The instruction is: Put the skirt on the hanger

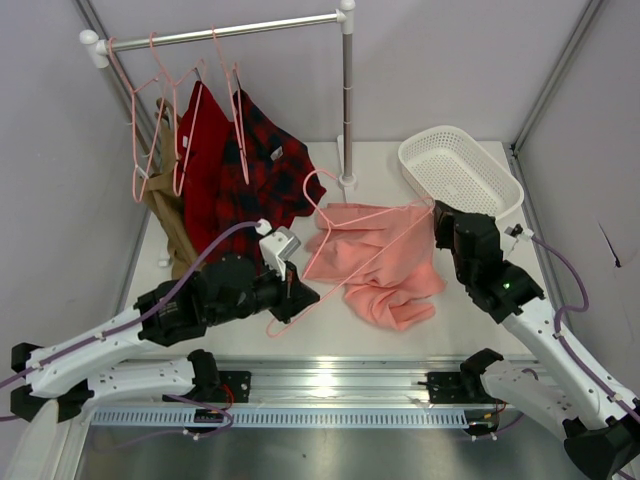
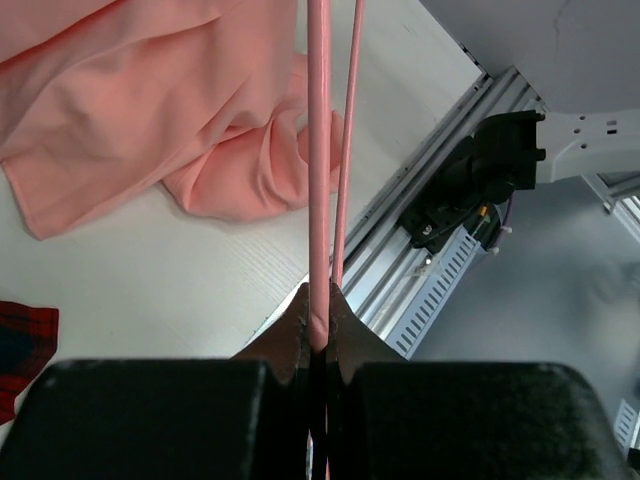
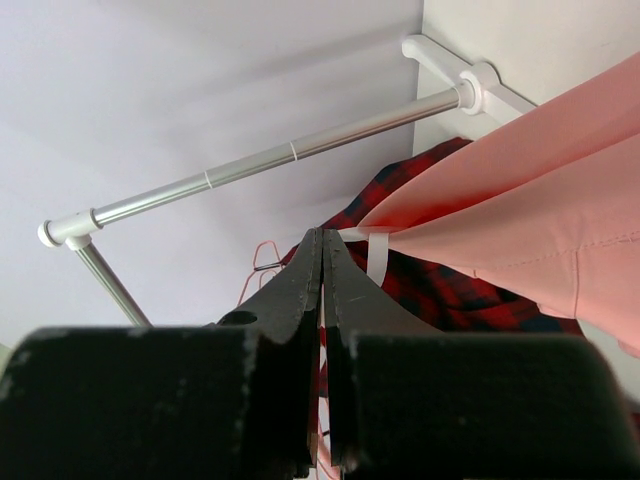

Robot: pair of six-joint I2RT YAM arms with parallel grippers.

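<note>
Only in the top view are both arms and the whole layout seen. The large, soft salmon-pink cloth skirt (image 1: 385, 265) lies crumpled on the white table (image 1: 400, 342) between the arms, near the white plastic mesh basket (image 1: 460, 170). Its far-right corner is drawn up to the right gripper (image 1: 440, 215).

The thin pale-pink wire hanger (image 1: 350, 270) is held in the air above the skirt. Its long bar runs diagonally from near-left to far-right, and its hook (image 1: 322, 173) is pointed away from the arms, toward the white-and-silver metal rail (image 1: 225, 32). Whether any wire passes inside the cloth cannot be told. The near-left end of the hanger is met by the left gripper (image 1: 292, 290).

The grip itself is shown only by the left wrist view. The black fingers are closed tight on one wire of the hanger, and a second, thinner wire diverges beside it. The skirt is seen beyond, crumpled on the table.

The right wrist view shows what is hidden from above. The right gripper's fingers are pressed together with no gap, and the skirt's edge is gathered to a point at their tips, beside a small white fabric loop (image 3: 376, 258). Behind it the red-and-black plaid shirt (image 3: 450, 290) is seen hanging under the rail.
</note>
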